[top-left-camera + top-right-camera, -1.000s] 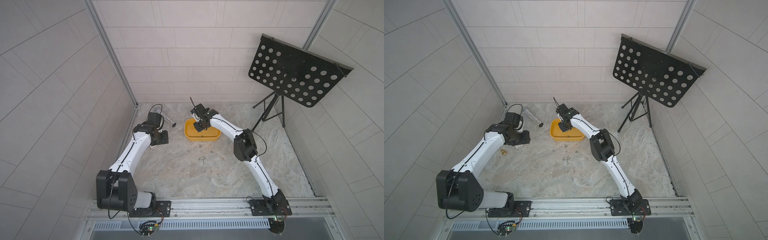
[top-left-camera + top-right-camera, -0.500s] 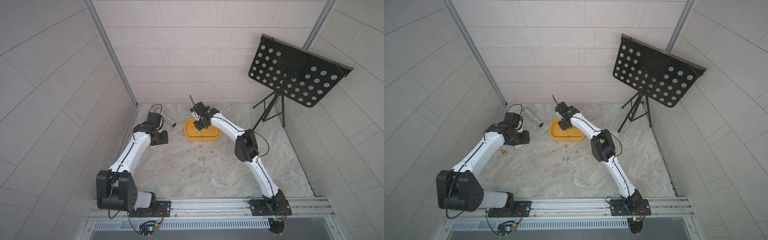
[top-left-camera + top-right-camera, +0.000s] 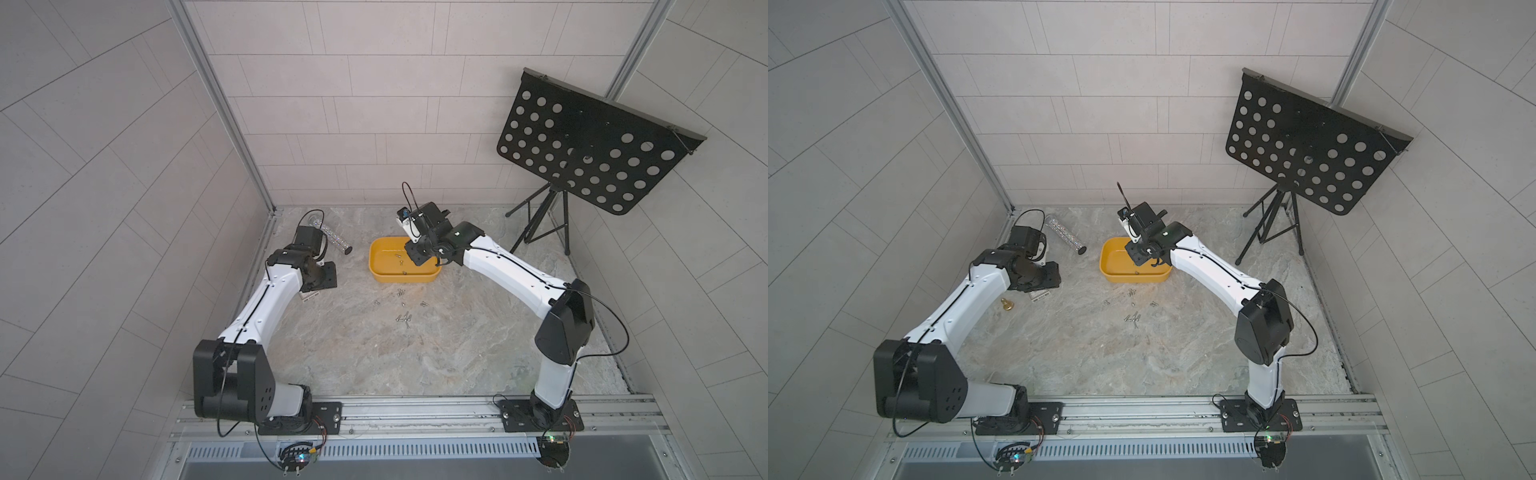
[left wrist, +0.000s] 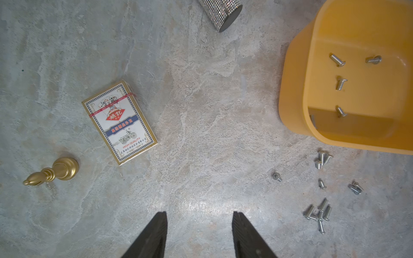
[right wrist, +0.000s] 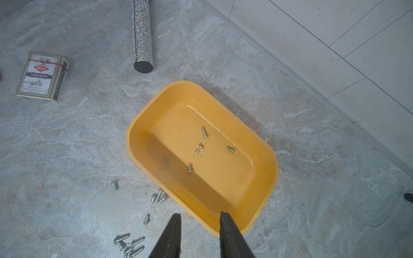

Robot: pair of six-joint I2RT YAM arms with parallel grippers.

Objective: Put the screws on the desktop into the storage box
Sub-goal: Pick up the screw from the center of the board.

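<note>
The yellow storage box (image 5: 134, 134) stands on the marble desktop (image 3: 457, 353) and holds several screws (image 5: 199, 148). One more screw (image 5: 165, 160) shows blurred by the box's wall. My right gripper (image 5: 200, 215) hangs open and empty above the box's near corner, also seen in a top view (image 3: 417, 257). Several loose screws (image 5: 128, 243) lie scattered on the desktop in front of the box (image 3: 399, 277), visible in both top views (image 3: 1133, 318). My left gripper (image 4: 199, 214) is open and empty, hovering over bare desktop left of the box (image 4: 292, 89), well apart from the screws (image 4: 319, 212).
A playing-card pack (image 4: 119, 121) lies under the left arm, with a brass bell-shaped piece (image 4: 53, 170) beside it. A glittery silver tube (image 5: 140, 33) lies behind and left of the box. A black music stand (image 3: 590, 153) stands at the back right, its tripod legs (image 3: 540, 224) on the desktop.
My right gripper's jaws have parted a little over the box, and a screw now shows blurred inside it. The left arm has not moved.
</note>
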